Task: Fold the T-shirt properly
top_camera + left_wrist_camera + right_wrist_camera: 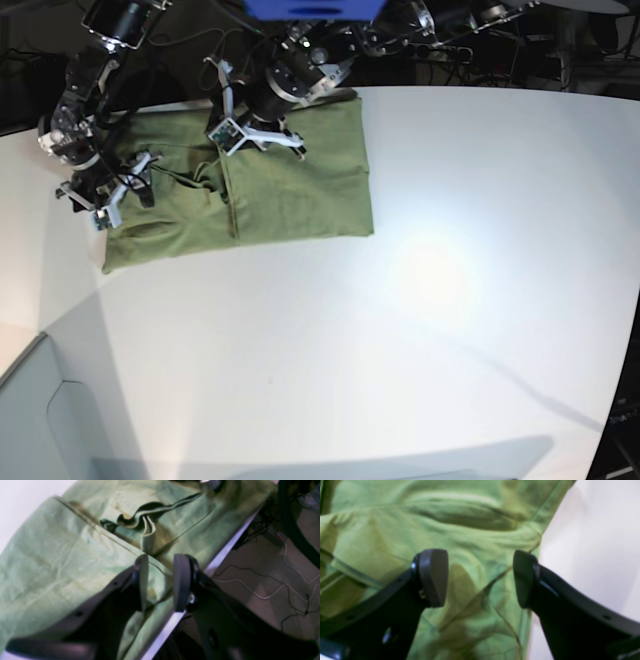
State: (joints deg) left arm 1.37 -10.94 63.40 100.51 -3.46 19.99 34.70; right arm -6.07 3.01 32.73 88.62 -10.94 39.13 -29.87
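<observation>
The T-shirt is lying at the table's far left corner, already looking part-folded: one side is doubled over the middle, its edge forming a seam-like line, so the outline is reading as a rough rectangle. Both grippers are hovering over it with jaws apart and nothing held, the left gripper narrower, the right gripper wider. Further folds and smoothing seemingly remain
</observation>
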